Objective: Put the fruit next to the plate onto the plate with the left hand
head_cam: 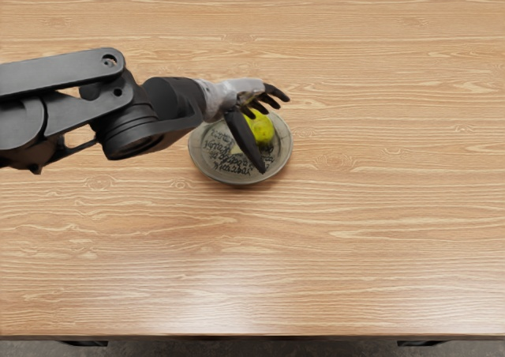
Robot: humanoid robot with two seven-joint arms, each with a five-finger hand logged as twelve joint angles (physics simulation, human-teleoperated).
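One arm is in view, the left, reaching in from the left edge over the wooden table (379,238). Its left hand (243,103) hovers above the round grey plate (215,150), which sits just left of the table's middle. The fingers (273,96) are curled and bent down at the tips, gripping nothing, and the thumb slants down across the plate. The yellow-green fruit (263,128) lies on the plate's right half, under the hand. The fingertips may brush its top, but the view is too poor to say.
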